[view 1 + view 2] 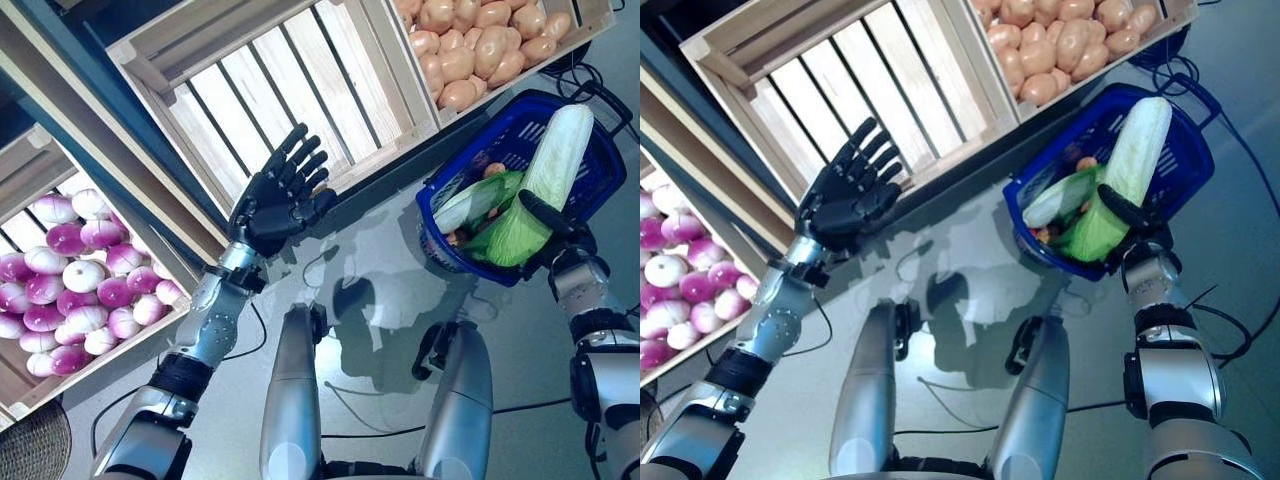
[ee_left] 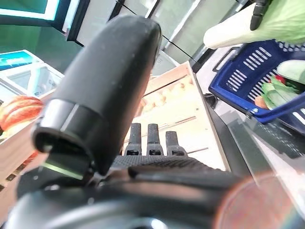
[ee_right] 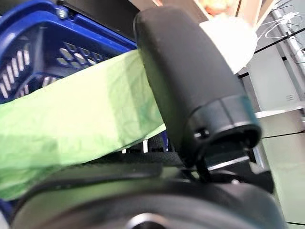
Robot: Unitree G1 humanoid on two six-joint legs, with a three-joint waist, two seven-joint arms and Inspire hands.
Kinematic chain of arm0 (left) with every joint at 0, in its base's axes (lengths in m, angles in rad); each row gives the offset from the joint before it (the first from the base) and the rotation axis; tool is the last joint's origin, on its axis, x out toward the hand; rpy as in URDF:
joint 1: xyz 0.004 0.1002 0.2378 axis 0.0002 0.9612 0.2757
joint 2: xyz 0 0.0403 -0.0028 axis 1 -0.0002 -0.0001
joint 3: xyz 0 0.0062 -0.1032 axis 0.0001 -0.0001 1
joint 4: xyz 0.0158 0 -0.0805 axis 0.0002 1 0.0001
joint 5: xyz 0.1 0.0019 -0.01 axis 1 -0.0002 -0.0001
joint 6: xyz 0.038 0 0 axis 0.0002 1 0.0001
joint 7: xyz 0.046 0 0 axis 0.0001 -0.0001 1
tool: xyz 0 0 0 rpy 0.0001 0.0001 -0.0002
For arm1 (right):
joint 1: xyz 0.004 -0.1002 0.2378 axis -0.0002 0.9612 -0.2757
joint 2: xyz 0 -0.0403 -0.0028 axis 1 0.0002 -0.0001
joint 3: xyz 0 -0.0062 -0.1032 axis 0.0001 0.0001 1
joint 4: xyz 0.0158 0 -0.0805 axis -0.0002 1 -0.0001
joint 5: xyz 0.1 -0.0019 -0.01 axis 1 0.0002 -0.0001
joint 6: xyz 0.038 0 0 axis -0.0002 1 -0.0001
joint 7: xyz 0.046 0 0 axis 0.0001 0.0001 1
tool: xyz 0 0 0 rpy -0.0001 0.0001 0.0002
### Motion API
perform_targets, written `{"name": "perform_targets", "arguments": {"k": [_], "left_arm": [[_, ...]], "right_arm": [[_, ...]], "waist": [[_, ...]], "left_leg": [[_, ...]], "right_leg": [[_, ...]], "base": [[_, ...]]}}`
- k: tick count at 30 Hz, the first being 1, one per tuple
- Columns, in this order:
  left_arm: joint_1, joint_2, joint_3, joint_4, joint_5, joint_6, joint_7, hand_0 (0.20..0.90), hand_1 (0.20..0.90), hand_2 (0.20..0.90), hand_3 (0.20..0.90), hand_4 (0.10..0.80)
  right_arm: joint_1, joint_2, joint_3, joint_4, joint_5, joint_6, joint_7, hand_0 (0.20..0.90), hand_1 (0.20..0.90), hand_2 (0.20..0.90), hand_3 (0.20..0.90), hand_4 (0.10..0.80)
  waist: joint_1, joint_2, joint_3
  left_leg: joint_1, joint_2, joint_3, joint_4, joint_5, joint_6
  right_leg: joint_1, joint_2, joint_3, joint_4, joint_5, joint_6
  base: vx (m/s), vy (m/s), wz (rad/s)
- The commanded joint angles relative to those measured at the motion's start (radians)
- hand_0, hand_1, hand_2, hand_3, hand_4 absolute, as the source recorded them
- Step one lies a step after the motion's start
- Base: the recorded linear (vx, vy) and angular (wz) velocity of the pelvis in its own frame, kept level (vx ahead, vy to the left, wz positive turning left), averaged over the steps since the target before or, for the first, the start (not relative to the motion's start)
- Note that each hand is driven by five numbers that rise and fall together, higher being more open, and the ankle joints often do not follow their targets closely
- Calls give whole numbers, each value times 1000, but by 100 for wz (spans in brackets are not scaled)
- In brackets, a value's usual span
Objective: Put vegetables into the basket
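Note:
The blue basket (image 1: 603, 165) stands on the floor at the right, in front of the stand. My right hand (image 1: 556, 232) is at its near rim, opening around a long green and white cabbage (image 1: 555, 165) that lies tilted across the basket, pale end pointing away. In the right wrist view the thumb (image 3: 190, 81) curls over the cabbage's green leaves (image 3: 71, 129). A second pale green leafy vegetable (image 1: 475, 200) and something orange (image 1: 493, 170) lie in the basket. My left hand (image 1: 280, 200) is open and empty, raised in front of a slatted crate.
A wooden stand of slatted crates (image 1: 290, 90) runs across the back and left, close to my left hand. The basket's handle (image 1: 585, 90) lies at its far right end. Grey floor (image 1: 380, 270) lies between my two hands.

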State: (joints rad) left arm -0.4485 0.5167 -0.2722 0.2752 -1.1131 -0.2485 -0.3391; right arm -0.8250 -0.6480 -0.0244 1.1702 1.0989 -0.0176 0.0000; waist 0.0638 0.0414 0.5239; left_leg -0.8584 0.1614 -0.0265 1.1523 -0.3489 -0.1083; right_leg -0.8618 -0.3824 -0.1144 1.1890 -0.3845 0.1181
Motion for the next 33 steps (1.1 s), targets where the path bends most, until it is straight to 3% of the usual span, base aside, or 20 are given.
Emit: {"name": "perform_targets", "arguments": {"k": [1,8,9,11,12,21,26,31,33], "left_arm": [[-67,26,28,-110,-43,-105,-40,900,900,900,900,800],[-54,36,36,-105,-54,-98,-41,900,900,900,900,800],[-51,39,39,-105,-58,-97,-45,900,900,900,900,800],[-41,44,45,-97,-66,-92,-57,900,900,900,900,800],[-39,47,47,-93,-68,-87,-63,900,900,900,900,800],[-28,57,56,-97,-70,-58,-86,900,900,900,900,800],[-12,33,46,-74,19,-37,-70,900,900,900,900,800],[71,-25,24,-8,174,5,-56,900,900,900,900,800],[82,-31,22,-5,181,6,-53,900,900,900,900,800]], "right_arm": [[-80,-127,15,-45,1,-74,-5,900,900,900,900,800],[-62,-138,9,-42,8,-59,0,900,900,900,900,800],[-56,-139,7,-42,9,-58,2,900,900,900,900,800],[-37,-138,1,-36,9,-55,15,900,900,900,900,800],[-30,-137,-1,-32,6,-52,23,900,900,900,900,800],[29,-123,-31,-48,2,-42,39,900,900,900,900,800],[80,-56,-31,-81,-17,-58,70,900,900,900,900,800],[226,117,-10,-218,-20,-104,95,900,900,900,900,800],[243,131,-9,-230,-17,-112,97,900,900,900,900,800]], "waist": [[-11,20,-40],[-10,11,-57],[-11,10,-59],[-10,6,-76],[-9,2,-84],[0,-28,-151],[4,-48,-200],[-6,-75,-300],[-7,-76,-307]], "left_leg": [[107,22,18,-6,-126,34],[139,33,22,-33,-119,32],[137,34,27,-49,-90,37],[179,40,31,-79,-103,32],[194,44,40,-117,-67,36],[361,45,73,-330,13,29],[482,39,83,-499,89,26],[680,22,123,-778,211,24],[701,20,128,-803,222,24]], "right_leg": [[81,20,27,-24,-19,-38],[112,24,23,-49,-13,-36],[112,23,18,-67,12,-45],[150,26,18,-88,0,-35],[164,25,7,-118,31,-44],[338,28,-42,-305,106,-33],[469,51,-74,-477,173,-25],[684,116,-98,-807,280,-3],[705,121,-100,-834,291,-1]], "base": [[31,0,-1],[-2,6,-1],[48,21,-4],[45,19,-5],[-43,14,-5],[52,14,-4],[81,4,-3],[203,-2,-15],[159,15,-13]]}}
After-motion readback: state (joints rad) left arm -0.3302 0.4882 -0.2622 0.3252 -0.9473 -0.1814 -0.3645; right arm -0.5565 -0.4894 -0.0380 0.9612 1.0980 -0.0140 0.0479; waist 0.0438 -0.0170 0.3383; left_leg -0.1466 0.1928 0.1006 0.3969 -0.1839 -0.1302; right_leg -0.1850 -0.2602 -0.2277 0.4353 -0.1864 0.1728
